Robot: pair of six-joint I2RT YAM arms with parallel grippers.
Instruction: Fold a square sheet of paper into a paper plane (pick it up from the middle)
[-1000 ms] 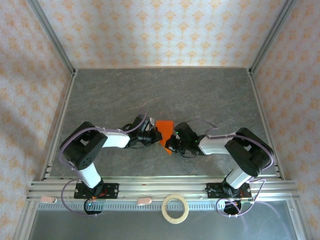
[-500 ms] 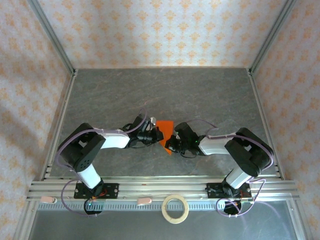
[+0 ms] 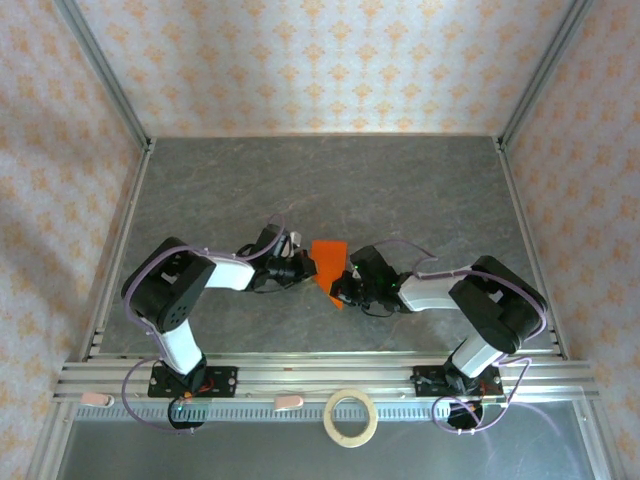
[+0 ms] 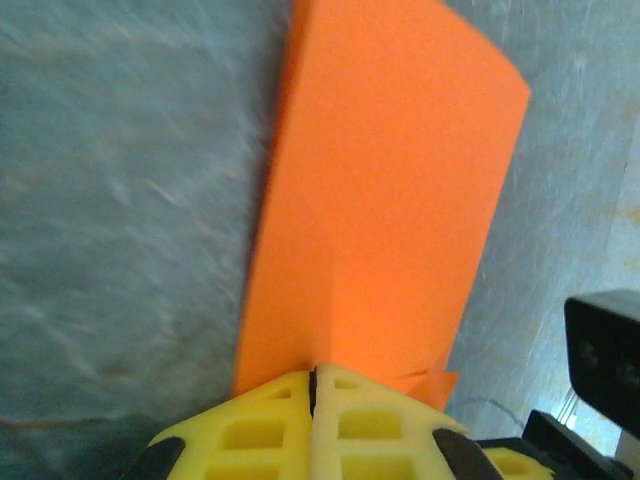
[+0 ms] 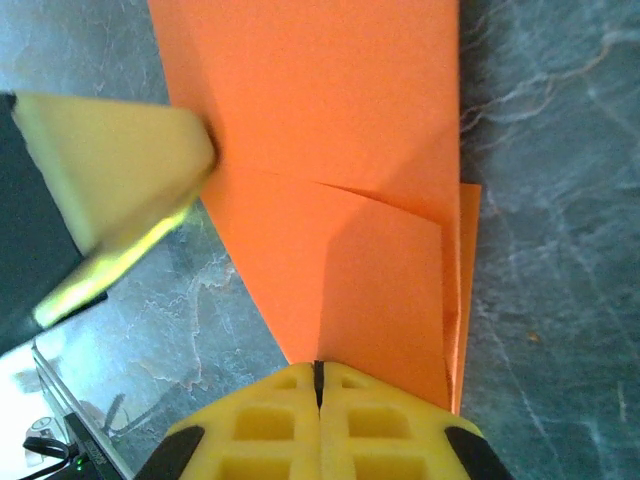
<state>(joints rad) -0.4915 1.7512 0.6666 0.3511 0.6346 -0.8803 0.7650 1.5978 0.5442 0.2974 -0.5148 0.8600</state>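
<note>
The paper plane (image 3: 328, 258) is a bright orange folded sheet lying flat on the grey table between the two arms, wide at the far end and pointed at the near end. In the left wrist view the paper plane (image 4: 390, 200) fills the middle, and my left gripper (image 4: 313, 372) is shut with its yellow tips against the sheet's left edge. My right gripper (image 5: 319, 366) is shut too, its tips set on the pointed near end of the paper plane (image 5: 330, 120). From above, the left gripper (image 3: 308, 268) and right gripper (image 3: 341, 292) flank the sheet closely.
A pale tape ring (image 3: 351, 417) lies on the near shelf behind the aluminium rail (image 3: 320, 378). Patterned walls and metal frame posts (image 3: 100, 70) close in the table (image 3: 320, 190) on three sides. The far half of the table is bare.
The left arm has shifted its elbow and forearm a little, and its gripper closed the last bit. The paper and the right arm have barely moved.
</note>
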